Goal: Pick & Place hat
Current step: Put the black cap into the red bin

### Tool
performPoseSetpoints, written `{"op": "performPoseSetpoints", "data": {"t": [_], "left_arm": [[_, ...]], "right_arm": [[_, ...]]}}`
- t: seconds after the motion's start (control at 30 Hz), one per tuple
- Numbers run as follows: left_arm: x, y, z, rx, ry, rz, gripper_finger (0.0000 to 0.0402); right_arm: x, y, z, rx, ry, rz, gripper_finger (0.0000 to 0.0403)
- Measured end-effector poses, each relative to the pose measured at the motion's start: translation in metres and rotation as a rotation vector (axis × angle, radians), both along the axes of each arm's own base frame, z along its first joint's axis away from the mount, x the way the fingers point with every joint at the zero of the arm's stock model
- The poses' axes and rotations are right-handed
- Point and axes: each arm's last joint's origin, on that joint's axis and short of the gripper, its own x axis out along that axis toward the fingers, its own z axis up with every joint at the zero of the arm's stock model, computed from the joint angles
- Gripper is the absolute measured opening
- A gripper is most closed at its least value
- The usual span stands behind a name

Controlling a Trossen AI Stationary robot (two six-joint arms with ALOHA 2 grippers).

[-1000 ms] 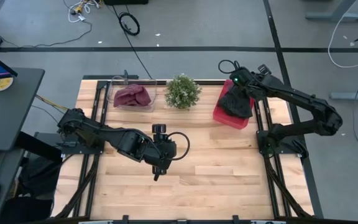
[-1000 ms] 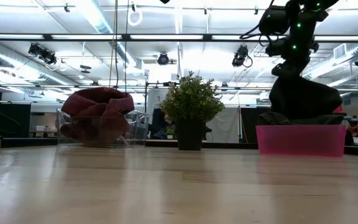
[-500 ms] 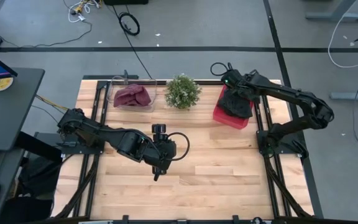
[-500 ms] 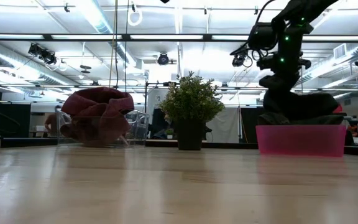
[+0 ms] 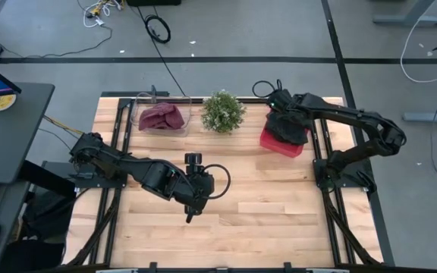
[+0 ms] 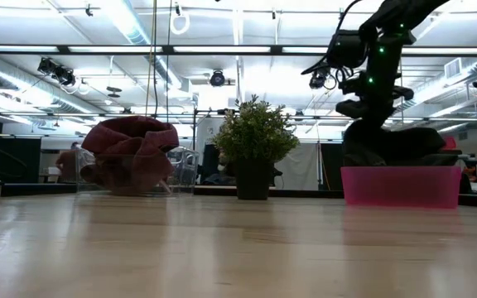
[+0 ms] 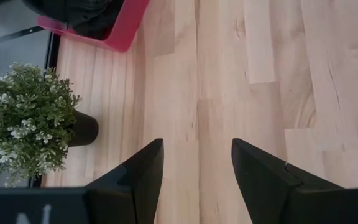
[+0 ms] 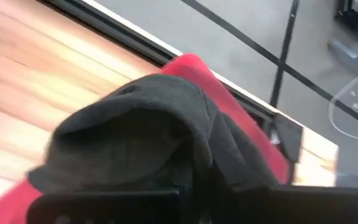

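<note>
Black hat [image 5: 287, 125] in a pink-red bin [image 5: 278, 142]; maroon cloth [image 5: 162, 117] in a clear box [image 5: 138, 115]; green, white-flecked plant [image 5: 222, 111]; pale wood-plank tabletop [image 5: 279, 212].

Right tool [image 5: 285, 120] now lower and shifted toward the plant [image 5: 222, 111], black hat [image 5: 288, 126] sunk from hanging above the pink bin [image 5: 280, 144] to slumped low inside it; in low view, bulge flattened behind bin wall
</note>
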Motion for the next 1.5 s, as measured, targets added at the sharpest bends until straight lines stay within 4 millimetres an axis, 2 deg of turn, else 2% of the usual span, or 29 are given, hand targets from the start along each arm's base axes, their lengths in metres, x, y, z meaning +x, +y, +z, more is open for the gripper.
{"op": "performPoseSetpoints", "data": {"t": [0.13, 0.4, 0.57, 0.67, 0.8, 1.07, 1.2, 1.33, 1.5], "left_arm": [[0.000, 0.000, 0.000, 0.000, 0.000, 0.001, 0.0194], [-0.001, -0.001, 0.000, 0.001, 0.007, -0.002, 0.0194], [-0.001, -0.001, 0.000, 0.013, 0.003, 0.001, 0.0194], [-0.001, 0.000, 0.000, 0.017, 0.001, 0.005, 0.0194], [-0.001, 0.000, 0.000, 0.015, 0.000, 0.007, 0.0194], [-0.001, 0.000, 0.000, 0.014, 0.001, 0.008, 0.0194], [-0.001, 0.000, 0.000, 0.015, 0.001, 0.006, 0.0194], [-0.001, 0.000, 0.000, 0.016, 0.002, 0.005, 0.0194], [-0.001, 0.000, 0.000, 0.018, 0.003, 0.002, 0.0192]], "right_arm": [[0.001, 0.004, -0.017, -0.001, -0.035, -0.020, 0.0016], [-0.020, 0.016, -0.078, 0.082, -0.046, -0.085, 0.0016], [-0.025, 0.018, -0.093, 0.114, -0.079, -0.079, 0.0017], [-0.025, 0.018, -0.093, 0.118, -0.079, -0.078, 0.0041], [-0.021, 0.017, -0.085, 0.142, -0.073, -0.046, 0.0097], [-0.015, 0.013, -0.051, 0.179, -0.002, -0.023, 0.0233], [-0.013, 0.012, -0.035, 0.195, 0.038, 0.005, 0.0286], [-0.012, 0.011, -0.021, 0.203, 0.071, 0.040, 0.0313], [-0.009, 0.014, -0.015, 0.237, 0.066, 0.082, 0.0313]]}}
